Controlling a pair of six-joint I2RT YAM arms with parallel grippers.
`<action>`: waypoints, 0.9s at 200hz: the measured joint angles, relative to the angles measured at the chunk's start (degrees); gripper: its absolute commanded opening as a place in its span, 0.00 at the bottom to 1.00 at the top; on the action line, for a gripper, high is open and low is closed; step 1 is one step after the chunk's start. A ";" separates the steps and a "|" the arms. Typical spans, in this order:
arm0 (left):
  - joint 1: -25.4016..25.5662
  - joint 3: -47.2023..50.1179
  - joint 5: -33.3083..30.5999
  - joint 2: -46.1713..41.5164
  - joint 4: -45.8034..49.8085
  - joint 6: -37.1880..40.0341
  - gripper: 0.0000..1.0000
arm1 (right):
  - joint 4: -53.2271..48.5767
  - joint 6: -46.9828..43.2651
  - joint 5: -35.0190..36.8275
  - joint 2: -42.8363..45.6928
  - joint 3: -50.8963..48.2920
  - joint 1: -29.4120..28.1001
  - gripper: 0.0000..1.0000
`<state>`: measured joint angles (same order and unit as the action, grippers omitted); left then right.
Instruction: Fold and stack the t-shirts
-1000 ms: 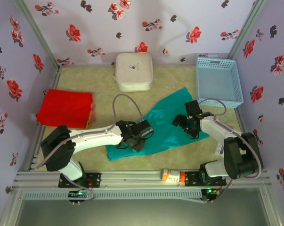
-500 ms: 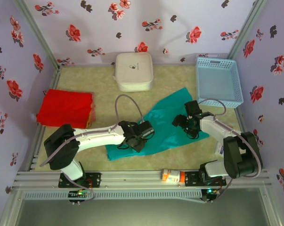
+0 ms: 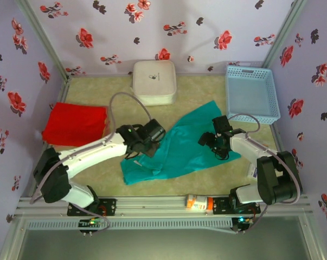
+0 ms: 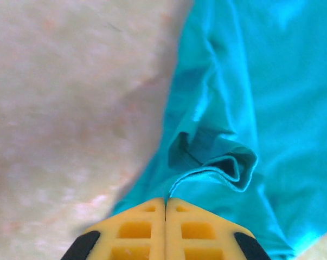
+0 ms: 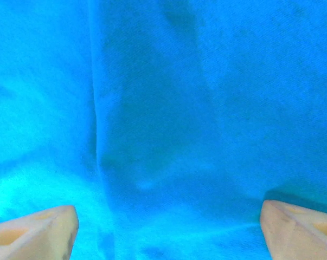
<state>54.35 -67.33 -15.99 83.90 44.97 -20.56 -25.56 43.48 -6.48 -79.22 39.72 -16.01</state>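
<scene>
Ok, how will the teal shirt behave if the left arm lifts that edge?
Probably floppy: the teal t-shirt puckers and curls beside the shut left gripper, so it should drape and bunch. Likely light, sliding easily over the table. With the right gripper open, probably nothing pins it.

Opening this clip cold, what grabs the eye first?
The teal t-shirt sprawls crumpled across the middle of the table, with the left gripper shut on its left edge and the right gripper open low over its right side. At the far left lies the red t-shirt, already folded.
</scene>
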 measured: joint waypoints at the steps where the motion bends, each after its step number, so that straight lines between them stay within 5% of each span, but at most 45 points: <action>1: -0.31 -0.22 -0.09 -0.07 0.11 0.17 0.00 | 0.00 0.00 0.00 0.02 0.00 0.00 0.87; 78: -16.65 -17.75 -9.05 4.90 0.68 16.79 0.00 | -0.13 -0.63 0.02 1.31 2.75 0.00 0.88; 127: -25.31 -30.32 -13.16 15.89 -2.93 29.05 0.00 | -0.55 -1.51 0.07 3.06 3.48 0.37 0.88; 180: -29.11 -49.77 -15.98 33.62 -5.88 39.30 0.00 | -1.64 -2.47 0.04 3.10 3.45 1.57 0.88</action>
<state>25.23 -117.10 -31.97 117.51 39.09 18.74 -27.20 41.01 -6.44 -76.12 43.18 -14.44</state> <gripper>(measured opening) 0.043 0.881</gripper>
